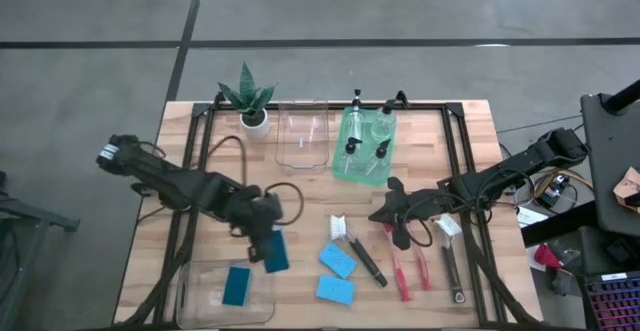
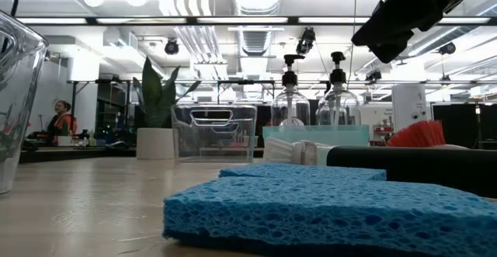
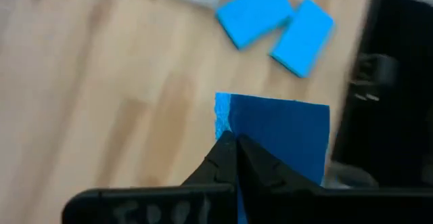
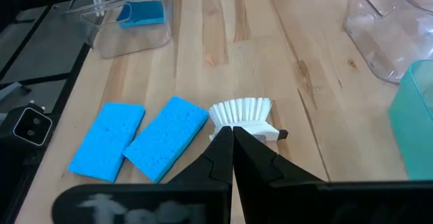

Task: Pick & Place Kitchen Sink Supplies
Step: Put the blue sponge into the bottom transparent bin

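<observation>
At the near left, one dark blue sponge (image 1: 238, 285) already lies in the clear bin (image 1: 190, 306). Just above its rim, the left gripper (image 1: 262, 237) pinches a second dark sponge (image 1: 276, 252), held flat with its long axis near-to-far. Farther along, two light sponges (image 1: 338, 260) and the brushes (image 1: 402, 271) still wait. The right gripper (image 1: 398, 233), closed and empty, hovers over them. Four bottles (image 1: 366, 136) stand in the green bin (image 1: 341, 171).

bottles (image 1: 365, 136) in bin (image 1: 343, 166), right of plant (image 1: 250, 101)

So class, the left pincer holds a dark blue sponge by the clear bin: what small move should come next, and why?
Probably carry it over the clear bin and release: the left pincer grips the dark blue sponge just beside it, where one sponge already lies.
</observation>
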Available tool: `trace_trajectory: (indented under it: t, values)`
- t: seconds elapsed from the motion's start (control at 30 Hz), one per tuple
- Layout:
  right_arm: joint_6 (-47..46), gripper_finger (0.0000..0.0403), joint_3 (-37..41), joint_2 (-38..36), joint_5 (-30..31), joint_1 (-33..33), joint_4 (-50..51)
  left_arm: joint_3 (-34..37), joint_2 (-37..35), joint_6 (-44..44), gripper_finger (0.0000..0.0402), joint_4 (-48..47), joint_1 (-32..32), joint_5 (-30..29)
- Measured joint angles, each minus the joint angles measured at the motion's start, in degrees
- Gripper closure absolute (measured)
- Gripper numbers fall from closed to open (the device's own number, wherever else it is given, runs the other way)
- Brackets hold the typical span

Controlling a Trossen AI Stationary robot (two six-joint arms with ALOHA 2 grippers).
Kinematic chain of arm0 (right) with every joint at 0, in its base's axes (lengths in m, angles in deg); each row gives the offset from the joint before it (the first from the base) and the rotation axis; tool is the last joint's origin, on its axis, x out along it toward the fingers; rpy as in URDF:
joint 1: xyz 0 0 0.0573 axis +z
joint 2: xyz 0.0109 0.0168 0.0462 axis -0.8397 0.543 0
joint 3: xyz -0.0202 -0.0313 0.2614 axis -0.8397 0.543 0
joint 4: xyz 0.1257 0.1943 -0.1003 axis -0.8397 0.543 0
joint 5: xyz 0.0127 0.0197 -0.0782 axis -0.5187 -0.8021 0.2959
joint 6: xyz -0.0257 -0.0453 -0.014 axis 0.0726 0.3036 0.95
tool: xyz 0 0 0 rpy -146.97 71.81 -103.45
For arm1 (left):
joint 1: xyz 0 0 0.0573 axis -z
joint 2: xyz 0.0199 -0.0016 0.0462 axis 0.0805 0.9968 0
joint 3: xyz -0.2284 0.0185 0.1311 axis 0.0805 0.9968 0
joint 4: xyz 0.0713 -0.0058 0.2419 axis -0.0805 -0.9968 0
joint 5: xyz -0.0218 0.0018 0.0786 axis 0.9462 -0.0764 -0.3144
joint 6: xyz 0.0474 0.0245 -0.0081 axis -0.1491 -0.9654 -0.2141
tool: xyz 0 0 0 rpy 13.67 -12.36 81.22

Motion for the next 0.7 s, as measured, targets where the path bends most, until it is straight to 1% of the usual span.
trace_trajectory:
  t: [0.07, 0.17, 0.33, 0.47, 0.57, 0.7]
  values:
    - [0.0, 0.0394, 0.1, 0.0, 0.0, 0.0, 0.0, 0.0, -1.9, 3.9, 0.0401, -1.2, 1.7, 1.8]
    - [0.0, 0.0394, 0.2, 0.0, 0.0, 0.0, 0.0, 0.0, -3.7, 9.6, 0.0401, -4.3, 4.7, 2.1]
    - [-0.4, 0.0394, 0.3, 0.0, 0.0, 0.0, 0.0, 1.1, -4.4, 22.3, 0.0401, -8.2, 10.8, 3.1]
    - [-0.5, 0.0394, 0.4, 0.0, 0.0, 0.0, 0.0, 2.9, -3.6, 29.9, 0.0401, -7.1, 15.5, 3.2]
    - [-0.4, 0.0394, 0.4, 0.0, 0.0, 0.0, 0.0, 6.1, -2.9, 33.9, 0.0401, -5.7, 17.7, 3.2]
    - [-0.6, 0.0394, 0.4, 0.0, 0.0, 0.0, 0.0, 12.0, -2.5, 37.0, 0.0402, 2.6, 18.8, 6.9]
